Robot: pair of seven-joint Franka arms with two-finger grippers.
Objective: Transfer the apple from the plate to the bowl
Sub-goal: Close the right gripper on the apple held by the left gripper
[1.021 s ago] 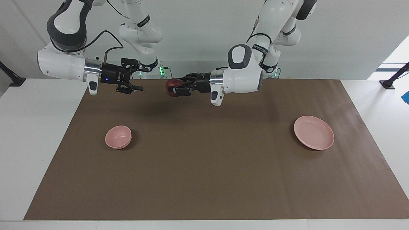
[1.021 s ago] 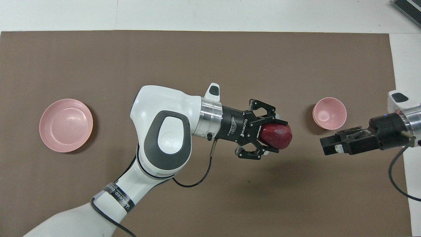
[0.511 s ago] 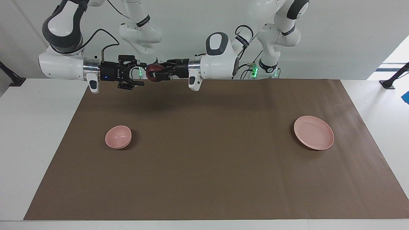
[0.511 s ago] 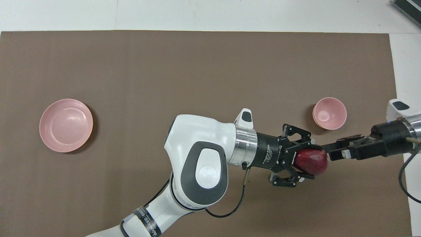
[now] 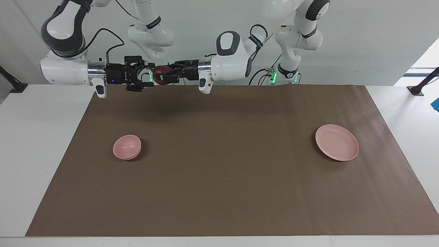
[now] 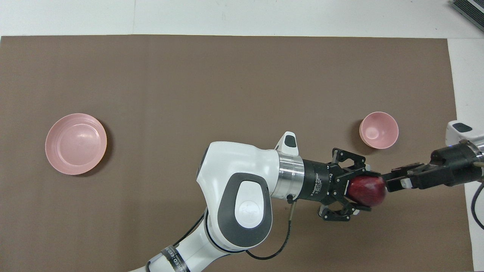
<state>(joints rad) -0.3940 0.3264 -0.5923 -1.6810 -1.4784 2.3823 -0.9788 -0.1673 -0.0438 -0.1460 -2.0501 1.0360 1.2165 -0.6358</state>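
Observation:
My left gripper point(image 5: 164, 75) is shut on the dark red apple point(image 5: 159, 74) and holds it high over the mat's edge nearest the robots, toward the right arm's end. It also shows in the overhead view point(image 6: 363, 191) with the apple point(image 6: 368, 190). My right gripper point(image 5: 148, 74) is open, level with the apple, its tips right at the apple; in the overhead view point(image 6: 393, 182) I see it edge-on. The small deep pink bowl point(image 5: 127, 147) point(image 6: 378, 129) stands empty, farther from the robots than both grippers. The wide pink plate point(image 5: 336, 142) point(image 6: 75, 143) lies empty toward the left arm's end.
A brown mat point(image 5: 223, 178) covers most of the white table point(image 5: 41, 144). Only the bowl and the plate stand on it.
My left gripper has carried the apple up and toward the right arm's end. My right gripper has shifted only a little; the left one has closed the gap, so the right one's tips now reach the apple.

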